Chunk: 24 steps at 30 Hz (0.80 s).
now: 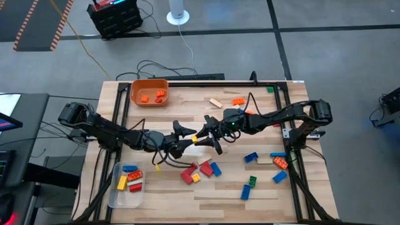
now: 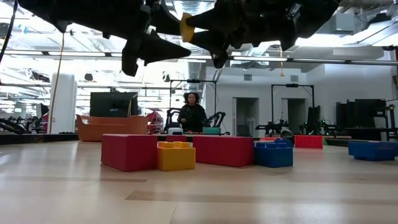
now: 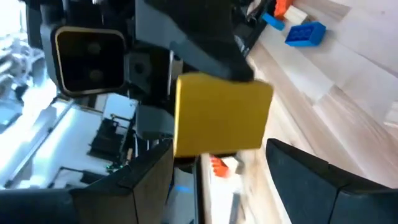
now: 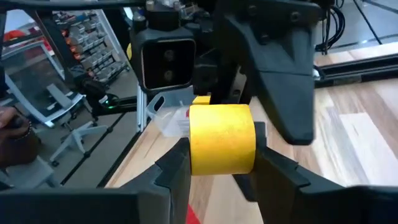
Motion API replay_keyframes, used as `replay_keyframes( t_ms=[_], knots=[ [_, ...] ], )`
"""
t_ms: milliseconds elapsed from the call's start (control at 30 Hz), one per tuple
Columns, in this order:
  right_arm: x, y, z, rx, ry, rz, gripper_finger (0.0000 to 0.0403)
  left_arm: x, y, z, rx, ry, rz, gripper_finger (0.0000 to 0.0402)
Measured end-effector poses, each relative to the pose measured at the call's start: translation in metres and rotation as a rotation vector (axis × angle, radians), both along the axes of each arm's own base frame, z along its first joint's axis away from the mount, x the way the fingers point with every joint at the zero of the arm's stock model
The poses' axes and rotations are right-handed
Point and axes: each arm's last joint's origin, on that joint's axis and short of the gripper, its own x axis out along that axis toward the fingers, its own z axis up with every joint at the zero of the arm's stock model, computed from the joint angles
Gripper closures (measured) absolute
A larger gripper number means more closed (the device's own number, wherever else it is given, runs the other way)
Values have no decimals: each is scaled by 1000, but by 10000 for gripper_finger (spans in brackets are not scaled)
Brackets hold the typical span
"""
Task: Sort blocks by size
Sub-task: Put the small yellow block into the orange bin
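Note:
My right gripper [image 1: 209, 136] is shut on a yellow block [image 1: 195, 139] above the middle of the table. The block also shows in the right wrist view [image 4: 221, 138] and high up in the low view [image 2: 186, 26]. My left gripper [image 1: 181, 139] faces it from the left, open, with its fingers [image 3: 311, 180] standing on either side of the block [image 3: 221, 115]. I cannot tell whether they touch it. Several red, blue, yellow, green, orange and tan blocks [image 1: 203, 169] lie flat on the table. My right gripper pinches the yellow block's two opposite sides [image 4: 249, 152] between its two fingers [image 4: 273, 167]. It comes about level from the table's right side. The block is lifted clear, high above the table, and its free end points toward my left gripper.
An orange bin [image 1: 139, 87] with orange blocks stands at the far left. A clear tub [image 1: 116, 190] with blue, yellow and red blocks stands at the near left. Loose blocks lie at the near middle [image 1: 214, 167], the right [image 1: 279, 177] and the far side [image 1: 237, 101]. A person [image 2: 191, 115] stands beyond the table.

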Motion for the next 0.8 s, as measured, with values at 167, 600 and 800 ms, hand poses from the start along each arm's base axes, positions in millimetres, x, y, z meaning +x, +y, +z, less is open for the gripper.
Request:
replay_keyframes(
  t_ms=[167,600,800],
  knots=[
    [2,-1,3,-7,-6,-42,237,-1,-5,5,46,-31,-20,153],
    [2,-2,2,5,-1,-56,237,-1,-5,6,54,-46,-22,229],
    [2,-2,3,9,-2,-60,221,-1,-5,7,23,-61,-21,238]
  ],
)
